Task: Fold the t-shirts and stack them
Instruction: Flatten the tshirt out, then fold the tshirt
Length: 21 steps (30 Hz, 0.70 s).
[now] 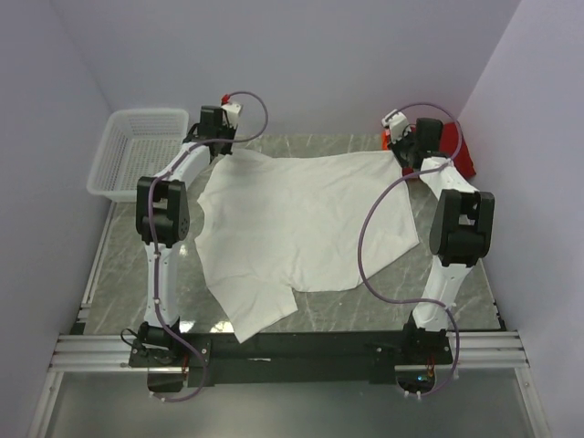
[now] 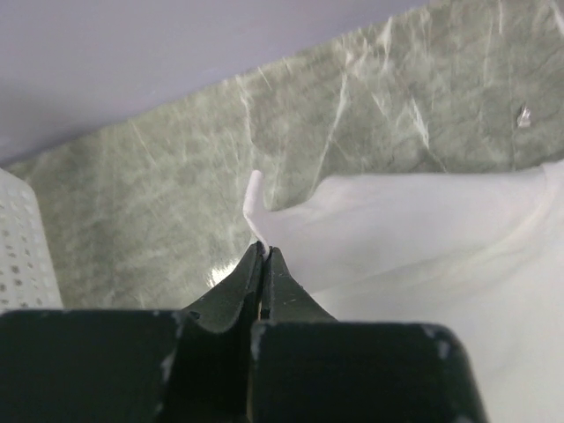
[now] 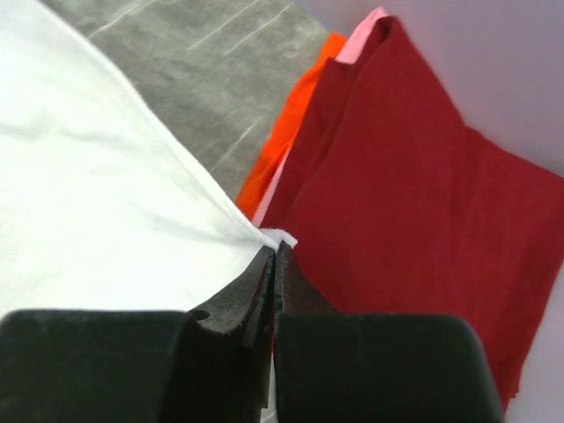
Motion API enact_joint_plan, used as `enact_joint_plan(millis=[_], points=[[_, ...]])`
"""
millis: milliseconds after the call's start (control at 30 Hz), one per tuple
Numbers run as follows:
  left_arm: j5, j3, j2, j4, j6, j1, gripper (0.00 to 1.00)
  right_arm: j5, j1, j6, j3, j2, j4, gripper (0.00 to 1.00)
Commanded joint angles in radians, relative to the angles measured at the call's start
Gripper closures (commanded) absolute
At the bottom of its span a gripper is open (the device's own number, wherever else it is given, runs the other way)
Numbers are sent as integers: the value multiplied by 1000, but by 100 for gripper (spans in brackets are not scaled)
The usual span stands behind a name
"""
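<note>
A: Going from the left, what's on the table?

B: One white plastic mesh basket (image 1: 108, 185) in the far left corner of the grey-green marbled tabletop (image 1: 128, 274). Just beside it is the left gripper (image 2: 265, 251), clenched on a thin lip at the far left edge of the plain white cloth t-shirt (image 1: 310, 214).

A: And the shirt itself?

B: It's spread across the middle of the table, mostly flat, with one part trailing toward the near edge. The right gripper (image 3: 276, 249) pinches its far right corner, jaws tight on the fabric. The bright red cloth t-shirt (image 3: 414, 203), on top of a pink and an orange one (image 3: 291, 150), lies folded in the far right corner, touching that pinched corner.

A: So the count?

B: About four shirts, one white and a stack of red, pink and orange. One basket and two arms.

A: How should this fold go?

B: I'd say lift both corners together, level and lightly taut, so the far edge travels as a straight line. Both pinches look shallow, so a sharp tug might slip one. The right side should rise clear of the red shirt before moving, or it could drag it along.
</note>
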Motion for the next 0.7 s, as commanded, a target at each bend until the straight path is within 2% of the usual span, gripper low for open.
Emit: enact_joint_plan(millis=[0, 133, 300, 433, 667], points=[[22, -39, -80, 24, -31, -5, 99, -34, -7, -18, 49, -7, -58, 100], [29, -77, -143, 1, -76, -5, 99, -43, -17, -23, 46, -26, -78, 100], [35, -240, -313, -19, -111, -20, 99, -63, -44, -35, 52, -48, -115, 100], [-32, -378, -435, -54, -200, -72, 99, -104, -67, -59, 58, -63, -147, 100], [-99, -579, -623, -208, -367, -198, 99, -130, -85, -102, 85, -43, -231, 100]])
